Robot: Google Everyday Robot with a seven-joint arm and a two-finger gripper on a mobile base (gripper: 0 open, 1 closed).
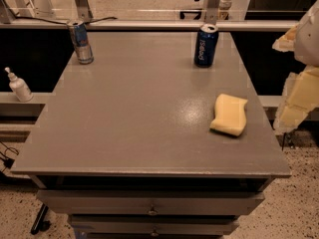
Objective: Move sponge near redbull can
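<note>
The pale yellow sponge (230, 115) lies flat on the grey table (139, 113), toward its right edge. The slim silver-and-blue redbull can (80, 42) stands upright at the table's far left corner, well apart from the sponge. My gripper (295, 91) is at the right edge of the view, beyond the table's right side and to the right of the sponge, with its pale yellow fingers (294, 106) hanging down. It holds nothing that I can see.
A dark blue Pepsi can (206, 45) stands upright at the table's far right. A white pump bottle (19, 85) sits on a ledge left of the table. Drawers (149, 205) front the table below.
</note>
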